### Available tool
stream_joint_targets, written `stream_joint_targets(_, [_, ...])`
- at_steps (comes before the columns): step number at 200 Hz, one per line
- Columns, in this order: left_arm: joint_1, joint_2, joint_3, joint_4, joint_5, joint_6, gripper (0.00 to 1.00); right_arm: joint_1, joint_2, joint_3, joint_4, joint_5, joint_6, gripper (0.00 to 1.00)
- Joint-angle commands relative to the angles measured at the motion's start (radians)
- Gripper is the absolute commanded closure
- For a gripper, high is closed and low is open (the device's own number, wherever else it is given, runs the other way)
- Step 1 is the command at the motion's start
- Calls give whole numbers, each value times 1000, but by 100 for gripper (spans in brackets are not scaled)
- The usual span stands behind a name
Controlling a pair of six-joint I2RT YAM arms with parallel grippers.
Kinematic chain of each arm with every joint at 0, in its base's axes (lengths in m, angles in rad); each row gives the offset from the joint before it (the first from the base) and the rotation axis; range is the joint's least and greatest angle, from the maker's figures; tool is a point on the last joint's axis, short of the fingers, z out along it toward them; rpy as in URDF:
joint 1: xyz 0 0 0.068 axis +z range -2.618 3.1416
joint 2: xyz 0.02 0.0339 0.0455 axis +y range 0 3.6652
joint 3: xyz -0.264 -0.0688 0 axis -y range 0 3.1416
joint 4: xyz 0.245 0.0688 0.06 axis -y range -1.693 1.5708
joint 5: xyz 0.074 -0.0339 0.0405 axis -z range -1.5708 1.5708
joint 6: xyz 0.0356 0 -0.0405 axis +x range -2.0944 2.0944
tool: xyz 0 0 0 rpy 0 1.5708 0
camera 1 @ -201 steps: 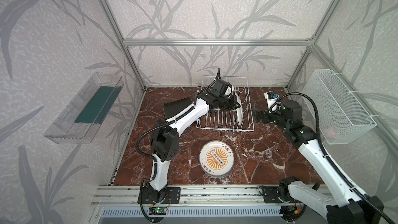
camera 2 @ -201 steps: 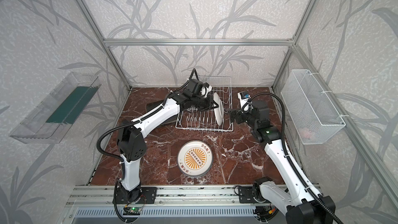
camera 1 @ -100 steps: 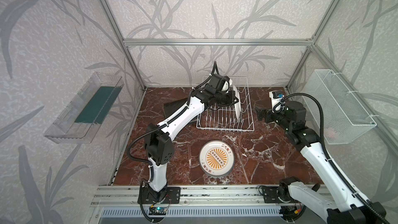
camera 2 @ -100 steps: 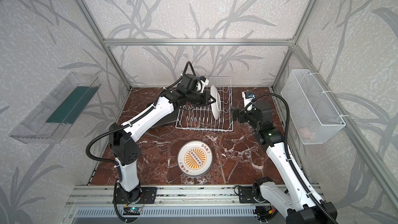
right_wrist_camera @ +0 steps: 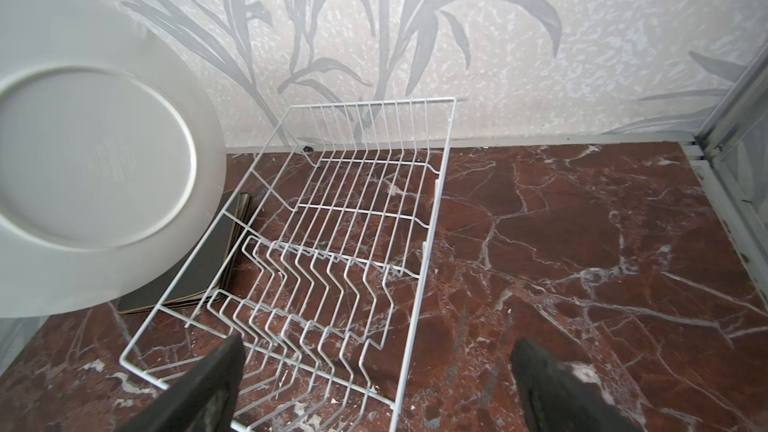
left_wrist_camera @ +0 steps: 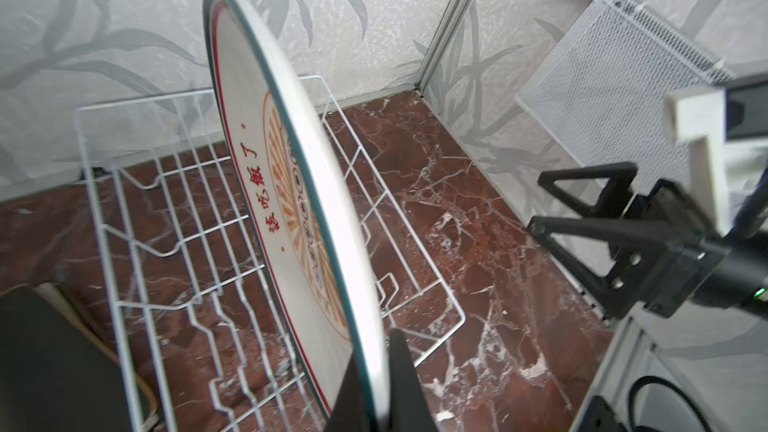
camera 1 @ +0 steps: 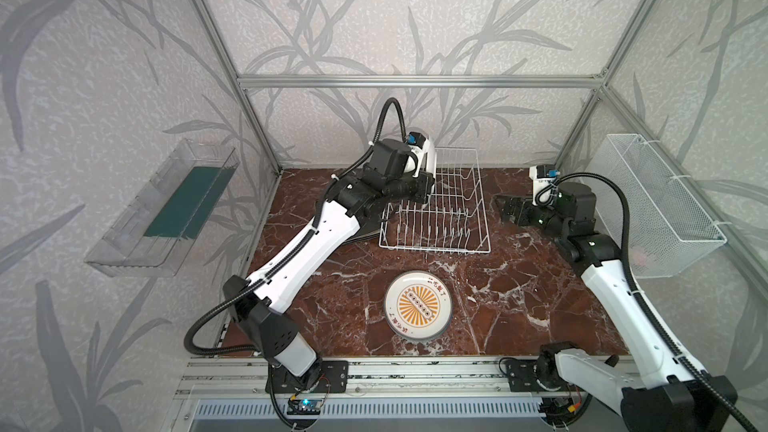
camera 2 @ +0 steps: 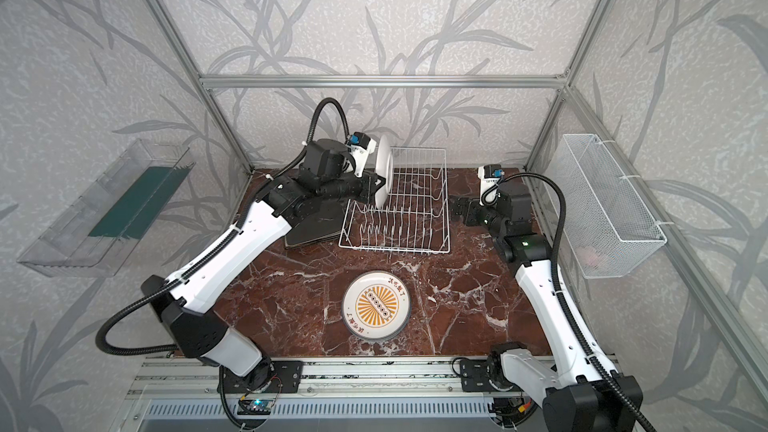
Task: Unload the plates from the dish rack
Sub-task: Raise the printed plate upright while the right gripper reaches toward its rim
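Now we hold the round white sunburst plate [left_wrist_camera: 291, 201] on edge, its rim pinched in our left claw [left_wrist_camera: 374, 388], the white wire dish rack [camera 2: 399, 218] below; it may pivot and slip. Our right claw [right_wrist_camera: 376, 371] stands spread.

Wears white shells on left arm [camera 1: 309, 243] and right arm [camera 1: 615, 297], black housings at the joints. Trails looping black ribbed cables [camera 1: 187, 336]. Shows a green light [camera 2: 524, 241] on the right arm; black open-frame triangular fingers [left_wrist_camera: 590, 229] with screw holes on the right gripper [left_wrist_camera: 535, 202].
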Motion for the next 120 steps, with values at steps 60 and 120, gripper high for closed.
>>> stream_joint_targets(60, [-81, -247, -354, 257, -236, 679, 100, 1, 173, 139, 61, -403, 315, 0])
stream_joint_targets(120, [-168, -249, -443, 235, -398, 926, 100, 73, 212, 162, 128, -439, 412, 7])
